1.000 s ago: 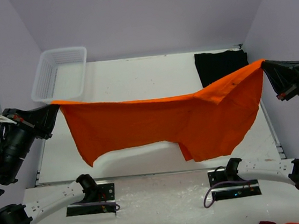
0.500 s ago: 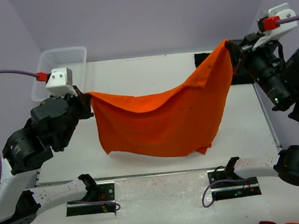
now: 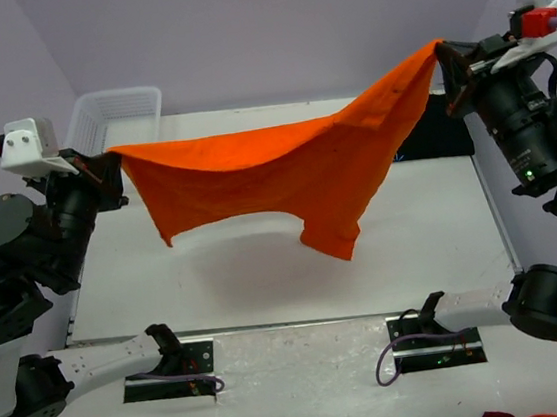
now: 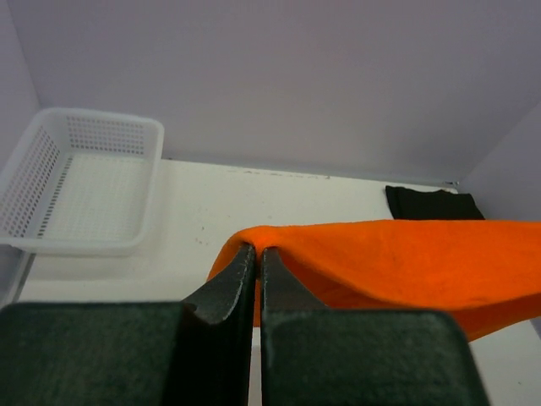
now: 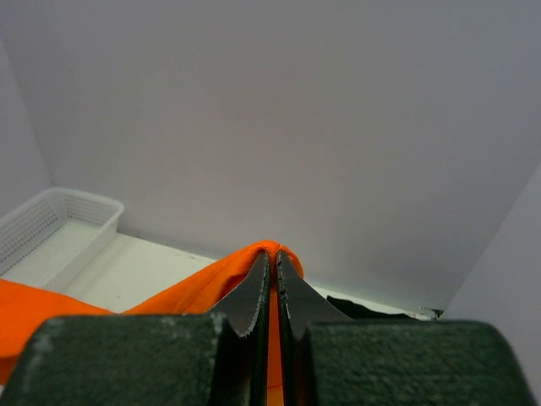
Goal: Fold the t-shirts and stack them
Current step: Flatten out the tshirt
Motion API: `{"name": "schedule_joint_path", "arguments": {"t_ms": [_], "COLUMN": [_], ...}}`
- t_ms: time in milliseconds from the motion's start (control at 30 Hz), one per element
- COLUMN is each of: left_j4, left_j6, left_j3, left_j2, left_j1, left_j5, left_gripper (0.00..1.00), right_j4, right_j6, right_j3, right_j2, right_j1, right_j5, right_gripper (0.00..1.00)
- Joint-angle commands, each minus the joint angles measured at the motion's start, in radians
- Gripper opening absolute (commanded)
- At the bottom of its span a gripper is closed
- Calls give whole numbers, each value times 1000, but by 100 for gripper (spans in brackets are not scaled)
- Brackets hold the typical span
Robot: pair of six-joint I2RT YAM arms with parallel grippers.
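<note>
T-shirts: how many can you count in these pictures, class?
2. The orange shirt hangs stretched between the left gripper and right gripper; the black shirt lies far right on the table, partly hidden behind the orange.

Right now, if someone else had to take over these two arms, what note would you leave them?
Left gripper: shut on one edge of the orange t-shirt.
Right gripper: shut on the opposite end, held higher.
Orange t-shirt: hanging spread between the arms, apparently clear of the table, unfolded.
Black t-shirt: far right of the table, a compact rectangle, apparently folded.
Left to do: lay the orange one down, fold it, stack the two.
</note>
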Motion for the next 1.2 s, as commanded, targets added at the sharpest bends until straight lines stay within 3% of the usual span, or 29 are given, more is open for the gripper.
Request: {"name": "schedule_joint_path", "arguments": {"t_ms": [0, 300, 433, 567, 733, 800, 833, 867, 933, 1000, 1167], "left_j4": [35, 57, 73, 93, 162, 237, 273, 309, 404, 441, 501], "left_j6": [62, 58, 73, 59, -45, -90, -94, -103, -97, -93, -3], "left_j3": [70, 141, 126, -33, -287, -431, -480, -571, -630, -625, -436], "left_j2": [-17, -54, -43, 4, 116, 148, 181, 199, 262, 308, 429], "left_j1": [-2, -2, -2, -2, 11, 143, 209, 322, 419, 545, 620], "left_j5": [-7, 172, 153, 64, 36, 112, 254, 289, 333, 393, 397], "left_gripper": [0, 0, 0, 0, 0, 0, 0, 0, 0, 0, 0], "right_j4": [74, 13, 31, 59, 92, 125, 140, 151, 180, 197, 130], "right_j6": [-50, 13, 27, 22, 103, 154, 166, 176, 171, 166, 171], "right_j3": [55, 128, 67, -60, -296, -426, -460, -488, -527, -507, -283], "right_j2": [-72, -98, -101, -66, -34, -29, -23, 3, 38, 92, 260], "right_j1": [16, 86, 86, 76, -87, -215, -255, -297, -391, -452, -498], "right_j5": [3, -138, -170, -127, -164, -213, -234, -259, -271, -307, -402], "right_gripper": [0, 0, 0, 0, 0, 0, 0, 0, 0, 0, 0]}}
